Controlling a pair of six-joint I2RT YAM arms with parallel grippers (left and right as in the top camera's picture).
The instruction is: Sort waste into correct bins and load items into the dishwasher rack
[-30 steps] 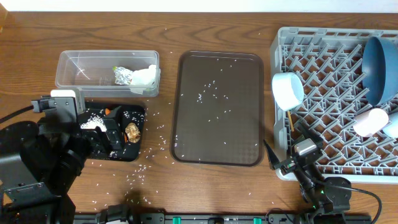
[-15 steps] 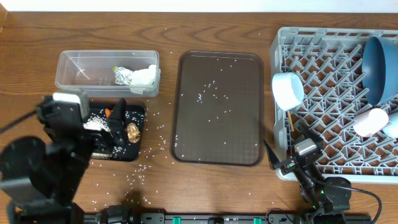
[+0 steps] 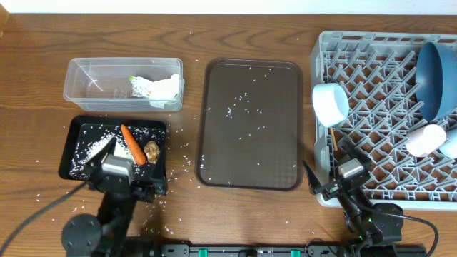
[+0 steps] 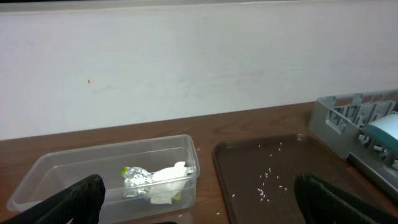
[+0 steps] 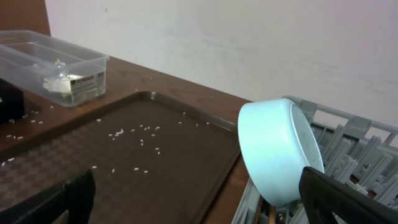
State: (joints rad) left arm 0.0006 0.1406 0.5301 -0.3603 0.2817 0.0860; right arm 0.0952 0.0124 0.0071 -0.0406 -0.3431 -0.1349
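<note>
Overhead: loose rice [image 3: 239, 107] on the serving tray [image 3: 278, 157] is probably what is left; sweep it gently toward the black tray [image 3: 71, 139], which holds carrot [image 3: 132, 143] and brown lump [image 3: 151, 150]. Rack [image 3: 357, 53] holds blue dish [image 3: 437, 71] and white bowl [image 3: 330, 102].
Left wrist: left gripper [image 4: 202, 193] spread, empty; clear tub [image 4: 62, 180] holds foil [image 4: 135, 180] and tissue [image 4: 168, 177].
Right wrist: right gripper [image 5: 202, 193] spread, empty.

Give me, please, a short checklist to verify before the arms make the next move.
1. Left gripper open and empty: ok.
2. Right gripper open and empty: ok.
3. Carrot and brown lump in the black tray: ok.
4. Foil and tissue in the clear tub: ok.
5. Rice cleared off the brown tray: not ok, grains lie on it.
6. Both chopsticks in the rack: cannot tell, one stick shows beside the bowl.
</note>
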